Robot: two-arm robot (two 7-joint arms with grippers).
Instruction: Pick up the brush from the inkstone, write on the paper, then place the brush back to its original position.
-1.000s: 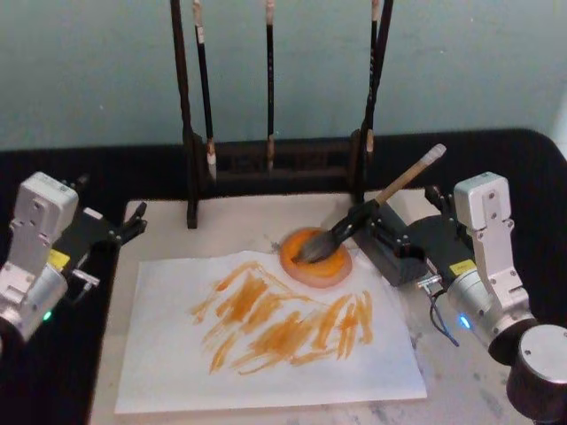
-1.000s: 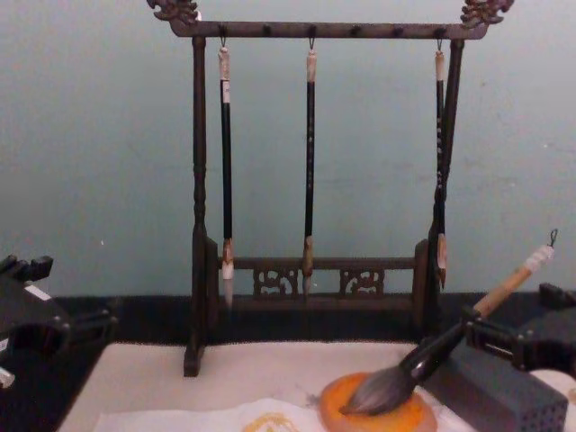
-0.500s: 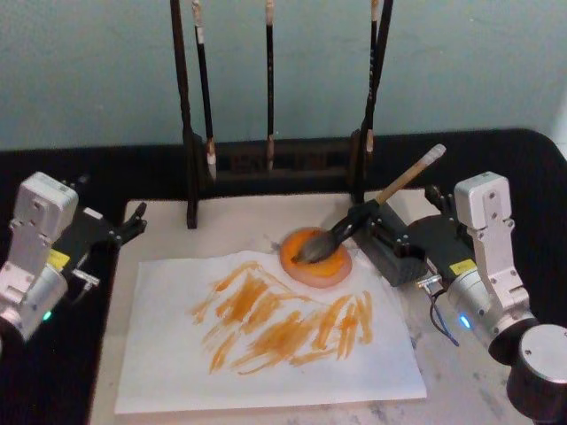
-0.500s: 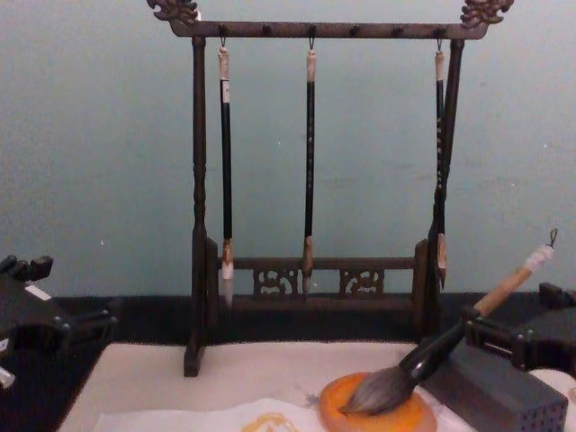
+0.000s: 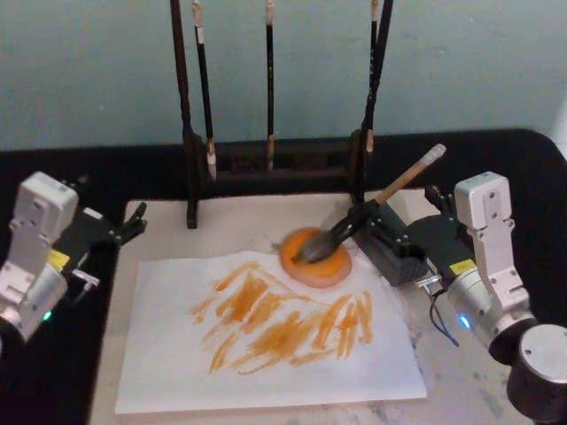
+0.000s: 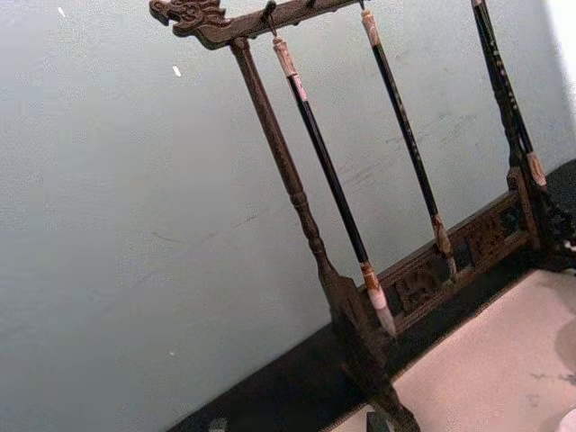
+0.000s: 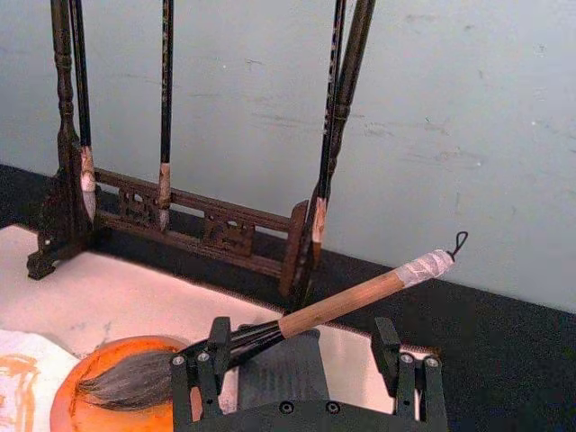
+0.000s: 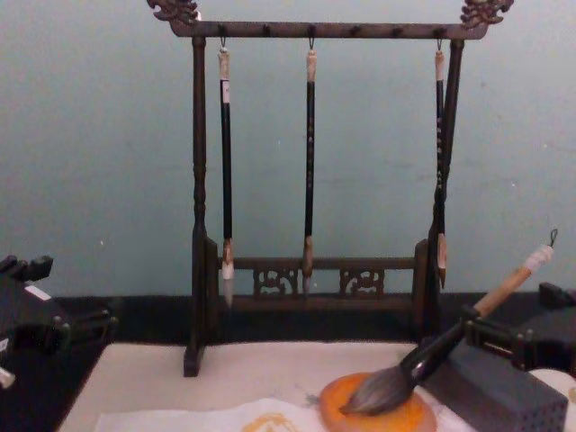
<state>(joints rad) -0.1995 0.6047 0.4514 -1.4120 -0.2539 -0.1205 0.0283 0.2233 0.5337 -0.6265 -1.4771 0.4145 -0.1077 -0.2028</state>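
The brush lies slanted, its bushy bristles in the orange inkstone and its handle propped on a grey block. In the right wrist view the brush crosses just beyond my right gripper, which is open and holds nothing. From the head that right gripper sits right of the inkstone, over the block. The paper lies in front, covered in orange strokes. My left gripper is parked off the mat's left edge, open and empty.
A dark wooden stand with three thin hanging brushes rises at the back of the beige mat. The black table surrounds the mat. Bare mat lies between the stand and the paper.
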